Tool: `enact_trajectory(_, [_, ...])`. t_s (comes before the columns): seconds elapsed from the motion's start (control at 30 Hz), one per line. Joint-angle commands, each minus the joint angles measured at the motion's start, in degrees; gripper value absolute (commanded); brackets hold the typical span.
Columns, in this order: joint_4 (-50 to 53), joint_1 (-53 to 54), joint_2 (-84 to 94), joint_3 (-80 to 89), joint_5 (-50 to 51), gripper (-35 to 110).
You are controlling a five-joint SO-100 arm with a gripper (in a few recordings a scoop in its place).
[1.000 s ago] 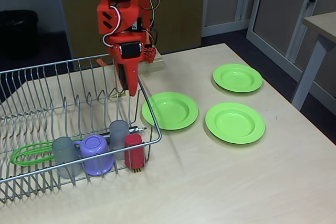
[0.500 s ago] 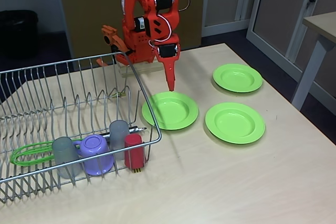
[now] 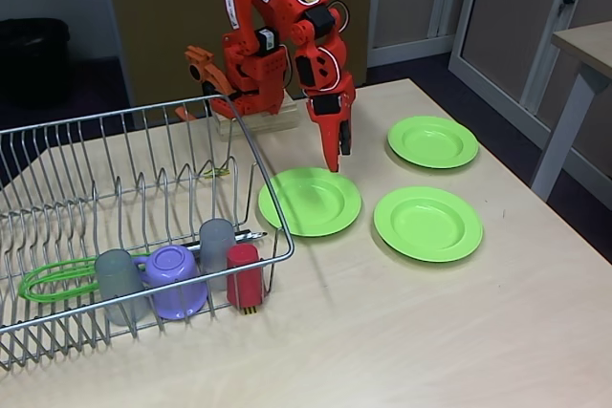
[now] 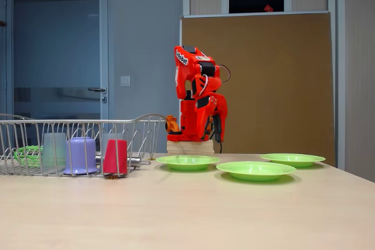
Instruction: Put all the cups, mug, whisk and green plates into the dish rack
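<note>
Lime plastic plates, round and raised-rimmed, lay flat on the pale tabletop. Inside the wire rack stood two grey cups, a red cup and the lilac mug, upturned; the whisk lay lengthwise, partly hidden. The orange hand pointed down over the nearest plate's rim, empty, its jaws hard to make out.

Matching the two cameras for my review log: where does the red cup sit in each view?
A fixed view: red cup at lower left, in the dish rack's near right corner.
Another fixed view: red cup at left, inside the rack.
Shared landmark: the purple mug just left of it.
</note>
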Motion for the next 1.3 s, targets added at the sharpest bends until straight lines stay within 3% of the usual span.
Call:
enact_trajectory(0.0, [-4.57, -2.64, -0.62, 1.76, 2.99, 38])
enact_trajectory(0.5, [-20.39, -0.88, -13.45, 5.71, 5.01, 37])
enact_trajectory(1.27, [-28.83, 3.34, -17.49, 9.23, 2.81, 31])
